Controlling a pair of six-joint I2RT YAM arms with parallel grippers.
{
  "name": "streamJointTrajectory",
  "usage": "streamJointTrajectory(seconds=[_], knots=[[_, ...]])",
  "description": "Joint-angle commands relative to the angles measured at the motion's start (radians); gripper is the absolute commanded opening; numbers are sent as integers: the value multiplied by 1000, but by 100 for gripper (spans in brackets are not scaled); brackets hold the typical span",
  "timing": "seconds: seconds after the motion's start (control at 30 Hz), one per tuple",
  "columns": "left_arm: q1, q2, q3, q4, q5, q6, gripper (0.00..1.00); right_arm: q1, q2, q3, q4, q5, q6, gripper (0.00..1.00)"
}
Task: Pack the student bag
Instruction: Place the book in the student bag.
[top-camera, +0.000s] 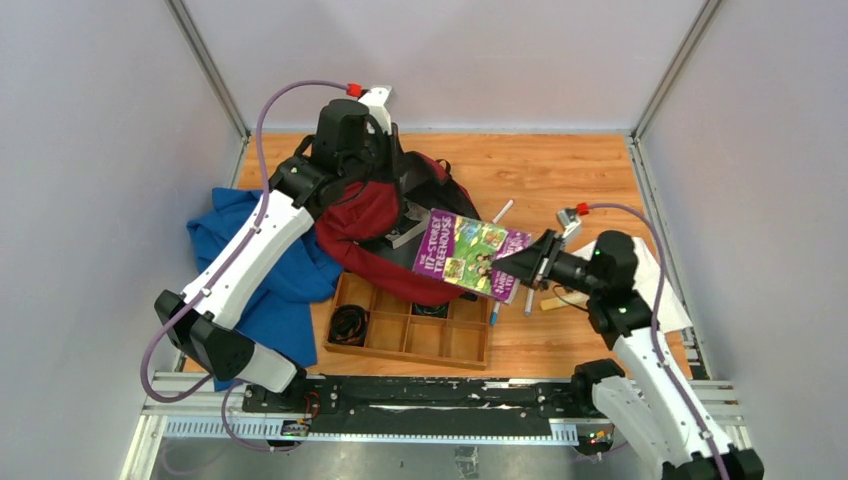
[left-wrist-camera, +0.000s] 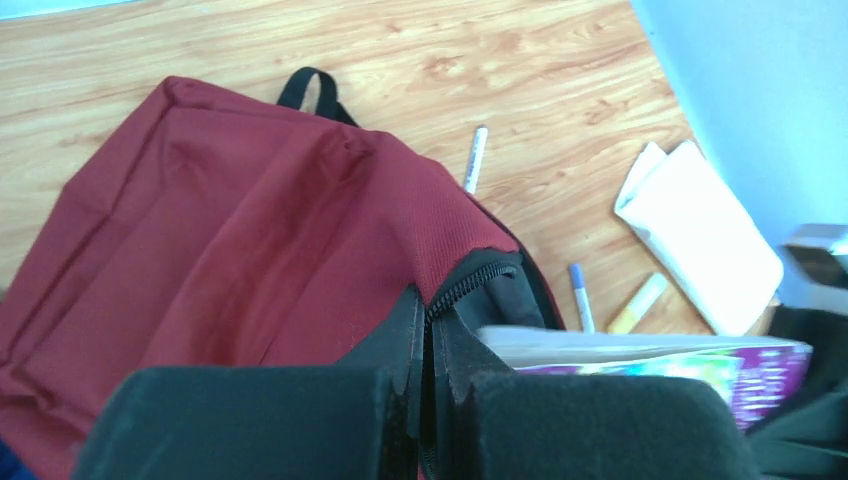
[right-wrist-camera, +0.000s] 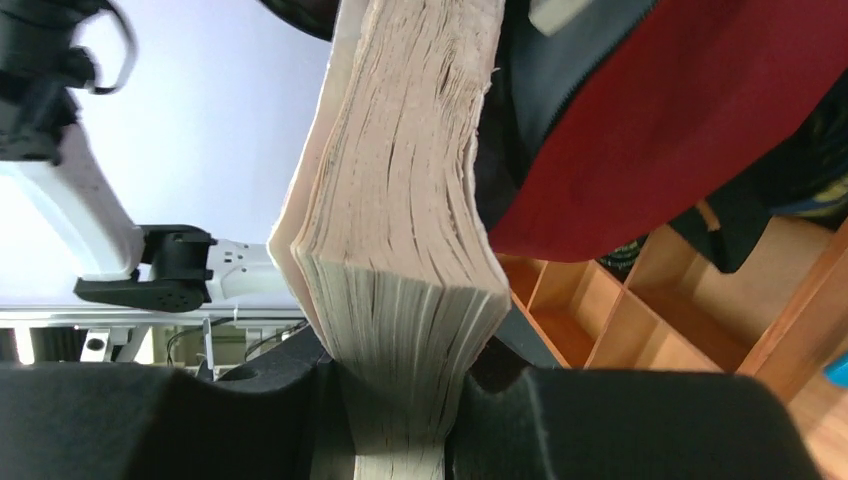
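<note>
The dark red student bag (top-camera: 372, 225) lies at the back left of the table and fills the left wrist view (left-wrist-camera: 250, 230). My left gripper (left-wrist-camera: 428, 400) is shut on the bag's black zipper edge (left-wrist-camera: 470, 280) and holds the opening up. My right gripper (top-camera: 528, 266) is shut on a thick purple paperback book (top-camera: 470, 252), pinching its page block (right-wrist-camera: 400, 300). The book's far end sits at the bag's opening and shows in the left wrist view (left-wrist-camera: 640, 350). The bag's red flap (right-wrist-camera: 650, 130) hangs beside the book.
A wooden compartment tray (top-camera: 410, 325) holding a black coiled cable (top-camera: 348, 323) lies in front of the bag. A blue cloth (top-camera: 270, 270) lies left. White paper (left-wrist-camera: 700, 235), a white pen (left-wrist-camera: 476, 158), a blue marker (left-wrist-camera: 581, 296) and a yellow marker (left-wrist-camera: 638, 302) lie on the right.
</note>
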Motion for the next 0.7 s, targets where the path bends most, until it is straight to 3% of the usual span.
streamJointTrajectory(seconds=[0.0, 0.4, 0.53, 0.67], knots=[[8, -50, 11, 112, 118, -30, 0, 169, 62, -14, 197, 184, 83, 0], [8, -154, -148, 178, 320, 26, 0, 319, 407, 152, 284, 415, 179, 0], [8, -163, -168, 182, 366, 30, 0, 357, 559, 225, 430, 416, 246, 0], [8, -166, -165, 179, 391, 28, 0, 409, 638, 291, 420, 513, 266, 0]])
